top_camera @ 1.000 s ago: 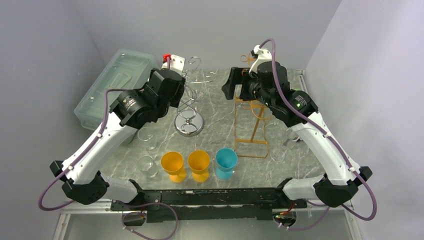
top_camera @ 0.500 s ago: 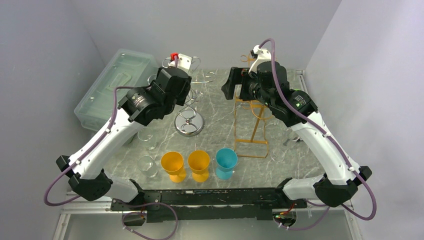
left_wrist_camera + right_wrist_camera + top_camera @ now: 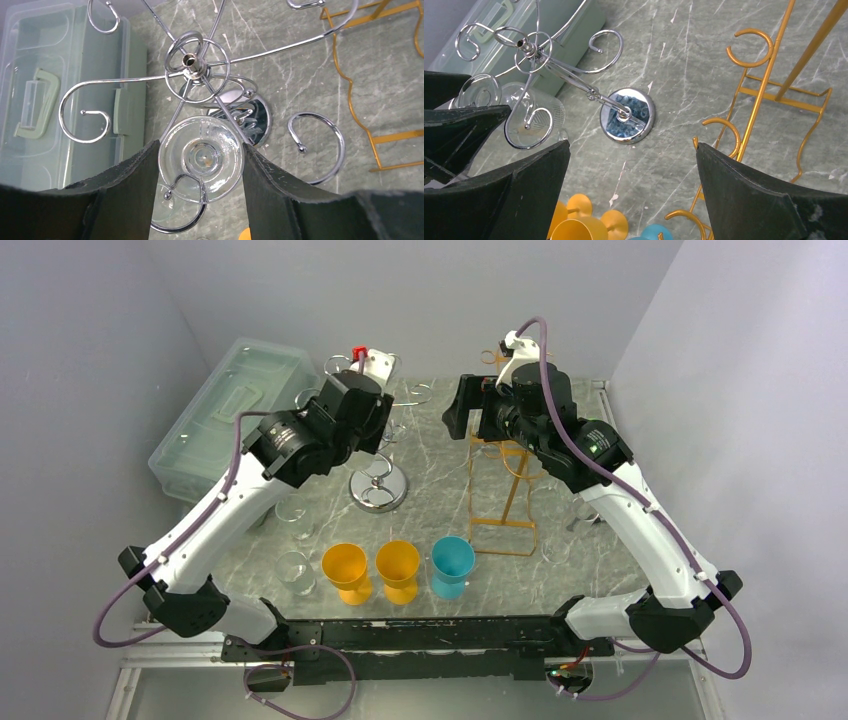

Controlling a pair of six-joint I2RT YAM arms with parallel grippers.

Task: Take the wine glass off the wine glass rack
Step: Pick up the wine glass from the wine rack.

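Observation:
A clear wine glass hangs upside down from a curled arm of the chrome rack (image 3: pixel 190 61). Its round foot (image 3: pixel 201 159) shows from above in the left wrist view. My left gripper (image 3: pixel 201 165) is shut on that foot, one finger against each side of its rim, with the arm's hook end still under the foot. In the top view the left wrist (image 3: pixel 350 410) sits over the rack's left side, above its round base (image 3: pixel 378 485). My right gripper (image 3: pixel 631 165) is wide open and empty, high above the table between the two racks.
A gold wire rack (image 3: pixel 505 490) stands right of the chrome one. Two orange cups (image 3: pixel 346 568) and a blue cup (image 3: pixel 452 562) stand near the front. Clear glasses (image 3: pixel 296 572) stand at front left and one (image 3: pixel 556 550) at right. A lidded plastic box (image 3: pixel 225 410) sits back left.
My left arm has moved slightly right, keeping its gripper over the chrome rack. The right arm has not moved.

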